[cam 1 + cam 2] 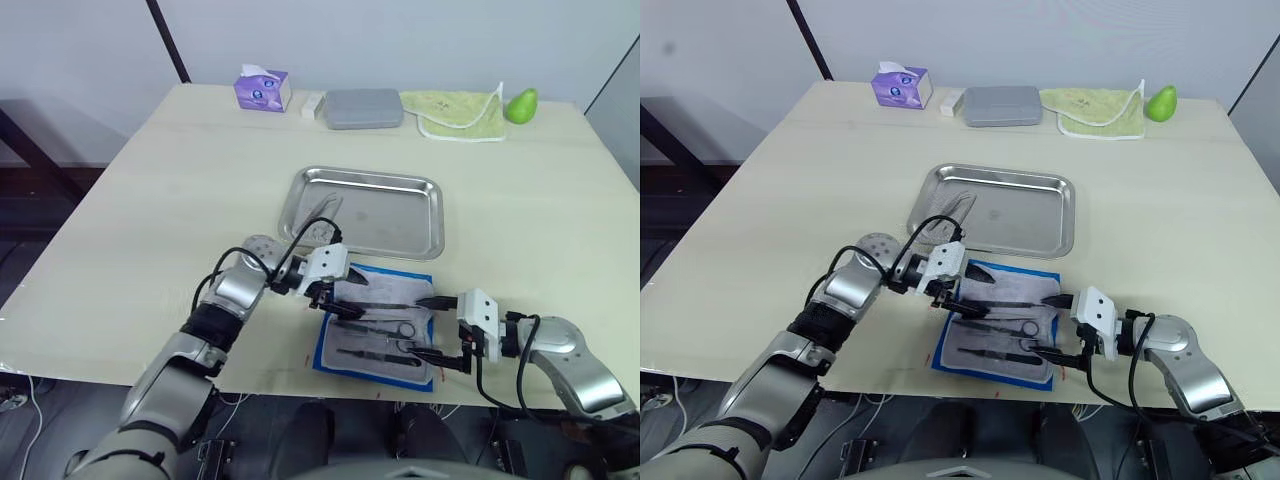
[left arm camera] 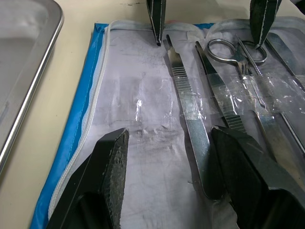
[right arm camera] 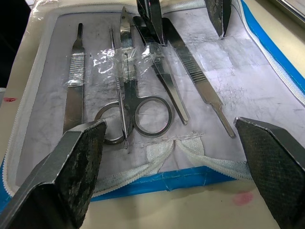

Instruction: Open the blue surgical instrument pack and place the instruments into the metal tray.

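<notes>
Blue surgical instrument pack [image 3: 267, 38] lies open, instruments [image 3: 152, 90] taped on white lining; no legible print. Left gripper [image 2: 167, 181] and right gripper [image 3: 171, 162] spread wide, empty.

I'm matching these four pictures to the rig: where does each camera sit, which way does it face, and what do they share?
Left eye, right eye: on the head, looking forward and down at the table, tray, open pack and both arms.
Left wrist: on the left wrist, looking along its open fingers over the instruments.
Right wrist: on the right wrist, looking along its open fingers from the pack's opposite end.
Shared: all four show the pack and instruments; each wrist view shows the other gripper's fingertips.
</notes>
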### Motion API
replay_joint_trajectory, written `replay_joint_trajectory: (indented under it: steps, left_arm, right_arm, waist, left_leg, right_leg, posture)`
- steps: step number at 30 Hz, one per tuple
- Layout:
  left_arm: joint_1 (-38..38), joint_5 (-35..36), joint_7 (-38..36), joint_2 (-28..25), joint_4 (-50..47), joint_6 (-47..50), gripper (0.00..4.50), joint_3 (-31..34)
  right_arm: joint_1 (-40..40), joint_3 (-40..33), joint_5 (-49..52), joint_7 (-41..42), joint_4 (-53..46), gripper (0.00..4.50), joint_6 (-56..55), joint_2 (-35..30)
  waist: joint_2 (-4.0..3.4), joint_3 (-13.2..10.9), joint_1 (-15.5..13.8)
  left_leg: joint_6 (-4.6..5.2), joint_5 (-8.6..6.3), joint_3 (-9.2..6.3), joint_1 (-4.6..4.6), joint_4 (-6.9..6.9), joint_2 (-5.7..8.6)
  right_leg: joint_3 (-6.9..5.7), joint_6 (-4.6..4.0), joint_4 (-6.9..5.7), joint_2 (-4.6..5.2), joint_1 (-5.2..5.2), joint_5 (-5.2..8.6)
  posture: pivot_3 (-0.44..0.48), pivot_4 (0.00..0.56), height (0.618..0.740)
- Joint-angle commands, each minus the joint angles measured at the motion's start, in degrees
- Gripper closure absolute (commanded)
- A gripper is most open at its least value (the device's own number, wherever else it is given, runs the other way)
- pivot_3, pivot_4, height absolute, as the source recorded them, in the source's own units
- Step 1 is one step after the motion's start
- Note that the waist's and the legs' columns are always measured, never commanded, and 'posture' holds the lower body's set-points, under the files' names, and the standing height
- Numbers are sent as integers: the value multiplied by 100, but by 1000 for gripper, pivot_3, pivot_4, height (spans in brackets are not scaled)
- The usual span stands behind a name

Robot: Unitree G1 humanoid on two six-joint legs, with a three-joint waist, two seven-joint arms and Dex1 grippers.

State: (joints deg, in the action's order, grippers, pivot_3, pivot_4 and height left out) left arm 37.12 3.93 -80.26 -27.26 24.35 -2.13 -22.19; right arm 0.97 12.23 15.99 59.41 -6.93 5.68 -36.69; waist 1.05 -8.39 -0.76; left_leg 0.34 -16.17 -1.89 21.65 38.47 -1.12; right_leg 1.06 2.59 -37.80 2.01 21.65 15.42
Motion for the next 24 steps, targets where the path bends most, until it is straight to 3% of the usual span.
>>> replay_joint_trajectory:
  steps: [1,2,6,11,24]
  left_arm:
    - [-27,-251,-102,-3,213,-94,1572,-204]
    - [-40,-257,-122,-17,219,-93,1572,-213]
    - [-83,-319,-154,-81,308,-143,3089,-252]
    - [-113,-360,-92,-90,333,-184,4429,-248]
    - [26,-211,-190,-390,-514,575,4429,-133]
  right_arm:
    - [-313,241,-236,-11,259,0,384,-70]
    - [-323,243,-237,-16,249,0,387,-70]
    - [-326,258,-231,-29,233,0,413,-60]
    - [-284,279,-229,-21,252,0,425,-54]
    - [-164,385,-302,-57,378,0,435,21]
  waist:
    - [1,1,0]
    - [1,1,0]
    - [-1,3,2]
    - [0,7,4]
    - [0,11,38]
  left_leg:
    - [0,0,0,0,0,0]
    - [0,0,0,0,0,0]
    - [0,0,-1,0,0,0]
    - [0,0,-1,-1,0,0]
    - [0,0,-5,-2,-1,-4]
  right_leg:
    - [0,0,0,0,0,0]
    - [0,0,0,0,0,0]
    - [0,0,0,0,0,0]
    - [0,0,0,-1,0,0]
    - [1,-1,-2,-5,0,1]
  posture:
    - [0,150,740]
    - [0,150,740]
    - [0,150,740]
    - [0,150,740]
    - [0,150,740]
